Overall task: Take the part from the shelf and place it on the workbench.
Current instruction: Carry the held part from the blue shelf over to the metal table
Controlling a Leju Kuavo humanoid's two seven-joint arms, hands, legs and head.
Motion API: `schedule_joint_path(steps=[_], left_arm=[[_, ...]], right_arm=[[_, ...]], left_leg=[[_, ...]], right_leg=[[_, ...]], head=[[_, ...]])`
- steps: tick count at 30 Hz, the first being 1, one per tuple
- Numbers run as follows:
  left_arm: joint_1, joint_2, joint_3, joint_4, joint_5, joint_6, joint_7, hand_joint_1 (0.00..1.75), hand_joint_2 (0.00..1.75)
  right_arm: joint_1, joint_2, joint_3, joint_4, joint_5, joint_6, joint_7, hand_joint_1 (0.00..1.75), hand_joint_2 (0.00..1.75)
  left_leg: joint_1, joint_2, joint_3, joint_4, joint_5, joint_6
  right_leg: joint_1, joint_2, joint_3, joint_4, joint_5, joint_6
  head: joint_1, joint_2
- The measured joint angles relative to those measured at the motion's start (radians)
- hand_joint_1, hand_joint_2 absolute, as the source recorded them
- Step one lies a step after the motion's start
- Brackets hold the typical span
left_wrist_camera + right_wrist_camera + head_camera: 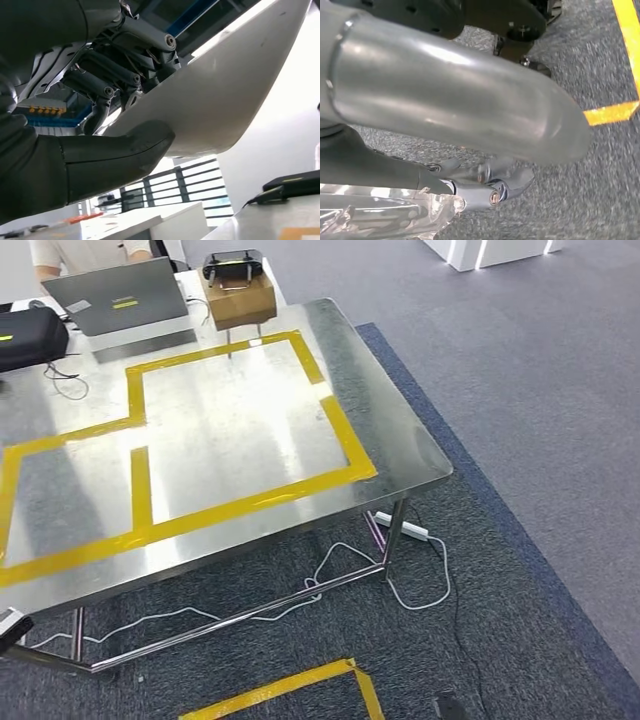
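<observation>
Glossy steel table (226,440) with matt yellow tape (136,390); brown cardboard box (240,302); rough grey carpet (528,390) — smooth white part (226,95), crinkled clear film (376,215), smooth grey thumb (452,100).

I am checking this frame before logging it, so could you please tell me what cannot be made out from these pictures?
- Left hand, left wrist view: the white part it holds runs past the picture's edge, so its full shape is unknown.
- Right hand, right wrist view: its own grey thumb hides most of it; whether the crinkled clear plastic is held is unclear.
- Person, head view: cut off by the top edge.
</observation>
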Motion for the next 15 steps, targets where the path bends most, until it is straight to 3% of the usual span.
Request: schedule_joint_path(steps=[1,2,3,5,7,9,10,12,13,15], left_arm=[[-0.002,0.004,-0.005,0.004,0.002,-0.007,-0.004,1.45,1.75],[-0.005,0.009,-0.011,0.009,0.004,-0.015,-0.007,1.45,1.75],[-0.01,0.014,-0.019,0.014,0.006,-0.024,-0.009,1.45,1.75],[-0.029,0.025,-0.04,0.024,0.008,-0.037,-0.009,1.45,1.75],[-0.049,0.035,-0.07,0.032,0.005,-0.044,-0.008,1.45,1.75],[-0.06,0.044,-0.104,0.039,0.001,-0.048,-0.005,1.45,1.75],[-0.063,0.05,-0.119,0.042,-0.001,-0.049,-0.003,1.45,1.75],[-0.074,0.059,-0.145,0.046,-0.003,-0.05,0.002,1.45,1.75],[-0.082,0.063,-0.161,0.047,-0.002,-0.051,0.002,1.45,1.75],[-0.101,0.07,-0.197,0.053,0.0,-0.058,-0.006,1.45,1.75]], right_arm=[[0.0,0.0,0.0,0.0,0.001,0.0,0.0,0.0,0.0],[-0.001,0.0,0.001,0.0,0.003,0.001,0.001,0.0,0.0],[-0.003,0.0,0.002,0.0,0.005,0.001,0.001,0.0,0.0],[-0.008,0.0,0.006,0.0,0.008,0.003,0.001,0.0,0.0],[-0.014,0.0,0.01,0.0,0.008,0.004,0.003,0.0,0.0],[-0.02,0.0,0.015,0.0,0.009,0.006,0.005,0.0,0.0],[-0.023,0.0,0.017,0.0,0.009,0.006,0.005,0.0,0.0],[-0.027,0.0,0.019,0.0,0.009,0.006,0.006,0.0,0.0],[-0.027,0.0,0.019,0.0,0.008,0.004,0.009,0.0,0.0],[-0.027,0.002,0.02,0.0,0.006,-0.005,0.025,0.0,0.0]], left_leg=[[0.001,0.003,-0.009,0.02,0.002,-0.001],[0.001,0.005,0.003,-0.001,0.024,0.0],[0.001,0.014,0.033,-0.057,0.057,0.001],[-0.005,0.061,0.106,-0.193,0.111,0.008],[-0.012,0.085,0.137,-0.257,0.121,0.02],[-0.013,0.059,0.136,-0.261,0.119,0.033],[-0.011,0.048,0.136,-0.262,0.12,0.039],[-0.004,0.026,0.137,-0.265,0.123,0.05],[-0.003,0.016,0.136,-0.265,0.124,0.054],[-0.003,-0.011,0.134,-0.264,0.124,0.058]], right_leg=[[0.001,-0.015,0.001,0.0,-0.002,-0.001],[0.001,-0.029,0.002,0.0,-0.003,0.0],[0.002,-0.043,0.005,0.0,-0.005,0.002],[0.006,-0.067,0.01,0.001,-0.012,0.01],[0.013,-0.089,0.013,0.0,-0.02,0.02],[0.014,-0.109,0.021,-0.003,-0.026,0.03],[0.013,-0.098,0.023,0.002,-0.032,0.036],[0.01,-0.041,-0.003,0.065,-0.07,0.047],[0.009,-0.008,-0.033,0.128,-0.101,0.05],[0.008,0.014,-0.104,0.262,-0.153,0.05]], head=[[0.0,0.0],[0.0,0.0],[0.0,0.0],[-0.001,0.0],[0.0,0.0],[0.001,0.0],[0.002,0.0],[0.005,0.0],[0.007,0.0],[0.008,0.0]])
